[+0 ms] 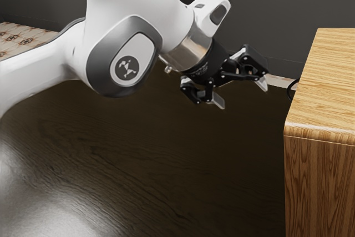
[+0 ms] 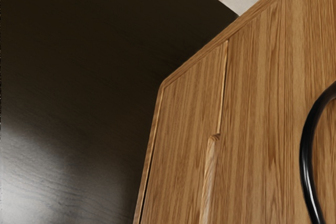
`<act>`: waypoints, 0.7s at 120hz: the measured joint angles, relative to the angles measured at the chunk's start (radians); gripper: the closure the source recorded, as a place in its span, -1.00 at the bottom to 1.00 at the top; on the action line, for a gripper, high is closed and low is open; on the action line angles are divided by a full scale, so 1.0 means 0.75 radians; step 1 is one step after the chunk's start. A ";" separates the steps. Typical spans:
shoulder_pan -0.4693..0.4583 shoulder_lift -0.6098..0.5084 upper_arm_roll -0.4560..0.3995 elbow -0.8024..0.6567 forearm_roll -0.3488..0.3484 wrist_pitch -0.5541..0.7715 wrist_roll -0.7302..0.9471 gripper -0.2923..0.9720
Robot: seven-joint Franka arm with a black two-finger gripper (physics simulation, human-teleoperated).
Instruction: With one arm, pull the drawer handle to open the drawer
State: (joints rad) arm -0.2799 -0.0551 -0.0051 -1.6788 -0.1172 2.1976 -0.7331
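A light wooden cabinet [image 1: 324, 137] stands at the exterior view's right. Its black curved drawer handle [image 1: 292, 89] sticks out from the cabinet's far front edge. My black gripper [image 1: 241, 94] hangs in the air a short way to the left of that handle, with its fingers spread and nothing between them. In the wrist view the cabinet front [image 2: 252, 129] has panel seams, and the black handle [image 2: 308, 161] arcs along the edge. The drawer front sits flush with the cabinet.
A dark wooden floor [image 1: 138, 170] spreads under the arm and in front of the cabinet. A patterned tile strip [image 1: 22, 37] lies at the far left. The dark wall runs behind.
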 joint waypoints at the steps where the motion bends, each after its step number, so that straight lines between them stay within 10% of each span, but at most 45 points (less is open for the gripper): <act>1: 0.002 0.000 0.001 0.001 -0.001 0.000 0.003 -0.54; 84: 0.010 0.139 -0.013 0.160 -0.020 0.004 0.154 -0.54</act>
State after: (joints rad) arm -0.2725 0.0492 -0.0147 -1.5586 -0.1321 2.2009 -0.6173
